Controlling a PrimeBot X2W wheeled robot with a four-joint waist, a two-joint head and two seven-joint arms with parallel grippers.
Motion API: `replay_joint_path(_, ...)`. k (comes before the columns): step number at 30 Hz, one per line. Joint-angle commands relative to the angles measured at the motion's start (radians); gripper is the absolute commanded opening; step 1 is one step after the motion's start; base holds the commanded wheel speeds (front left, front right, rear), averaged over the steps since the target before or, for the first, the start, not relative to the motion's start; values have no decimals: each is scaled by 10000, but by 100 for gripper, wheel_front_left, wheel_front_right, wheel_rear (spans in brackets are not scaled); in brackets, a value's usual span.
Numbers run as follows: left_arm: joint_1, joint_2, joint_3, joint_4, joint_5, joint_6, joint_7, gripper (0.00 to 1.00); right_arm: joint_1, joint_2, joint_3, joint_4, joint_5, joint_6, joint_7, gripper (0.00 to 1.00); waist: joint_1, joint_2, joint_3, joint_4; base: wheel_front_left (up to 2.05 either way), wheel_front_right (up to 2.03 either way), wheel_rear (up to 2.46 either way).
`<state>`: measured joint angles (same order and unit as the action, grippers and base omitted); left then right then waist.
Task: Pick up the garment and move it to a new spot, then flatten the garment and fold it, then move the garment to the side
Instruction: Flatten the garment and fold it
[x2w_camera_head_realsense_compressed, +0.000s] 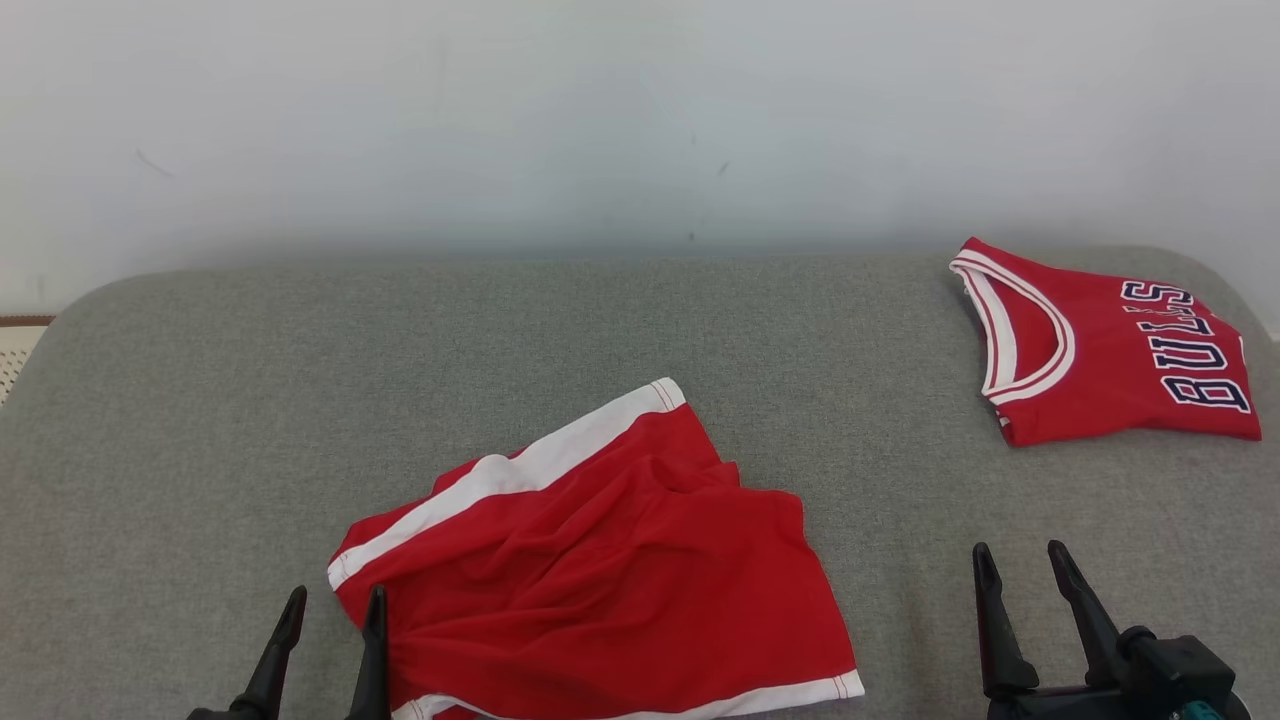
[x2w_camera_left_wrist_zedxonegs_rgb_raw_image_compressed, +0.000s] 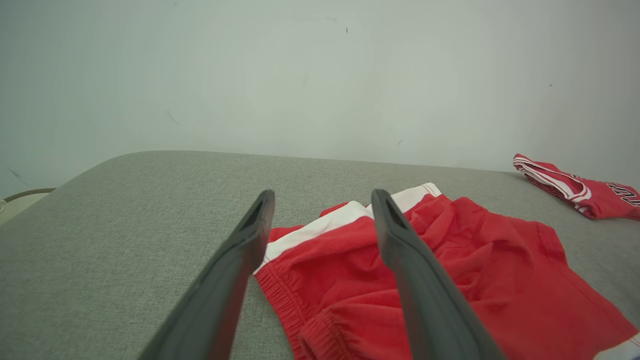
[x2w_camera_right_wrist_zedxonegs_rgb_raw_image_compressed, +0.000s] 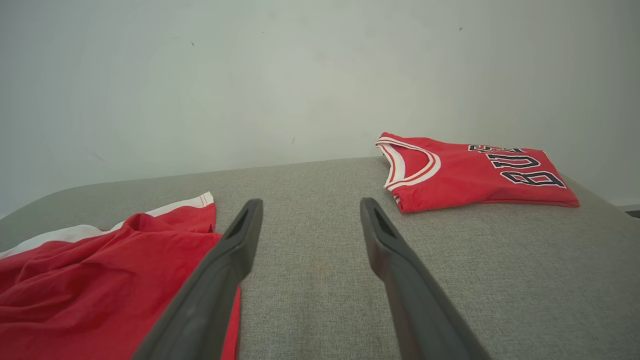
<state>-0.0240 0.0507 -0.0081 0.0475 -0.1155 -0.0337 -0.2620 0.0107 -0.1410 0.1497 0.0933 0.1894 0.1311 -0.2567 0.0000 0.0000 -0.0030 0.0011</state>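
The garment (x2w_camera_head_realsense_compressed: 600, 560), red shorts with white bands, lies rumpled on the grey padded surface (x2w_camera_head_realsense_compressed: 300, 380) near its front, left of the middle. My left gripper (x2w_camera_head_realsense_compressed: 335, 600) stands open at the shorts' left edge, close to the elastic waistband, with nothing between its fingers. In the left wrist view the shorts (x2w_camera_left_wrist_zedxonegs_rgb_raw_image_compressed: 475, 260) spread out ahead and to the right of the left gripper (x2w_camera_left_wrist_zedxonegs_rgb_raw_image_compressed: 322, 197). My right gripper (x2w_camera_head_realsense_compressed: 1020, 555) is open over bare fabric, well to the right of the shorts. The right wrist view has the shorts (x2w_camera_right_wrist_zedxonegs_rgb_raw_image_compressed: 100, 270) left of the right gripper (x2w_camera_right_wrist_zedxonegs_rgb_raw_image_compressed: 311, 202).
A folded red jersey (x2w_camera_head_realsense_compressed: 1100, 350) with dark lettering and white trim lies at the back right corner, also seen as the jersey (x2w_camera_right_wrist_zedxonegs_rgb_raw_image_compressed: 465, 175) and the jersey (x2w_camera_left_wrist_zedxonegs_rgb_raw_image_compressed: 580, 192). A pale wall (x2w_camera_head_realsense_compressed: 640, 120) rises directly behind the surface. The surface's corners are rounded.
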Motion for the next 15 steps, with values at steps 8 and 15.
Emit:
replay_joint_path(8,142,2,-35,4,48,-88,-38,100,-2,-94,247,56,-25,-9,76,100,0,0,-10,-7,0,0,0)
replay_joint_path(15,443,7,-552,170,47,-378,-38,100,-54,-858,979,63,358,-9,491,100,0,0,12,69,0,0,0)
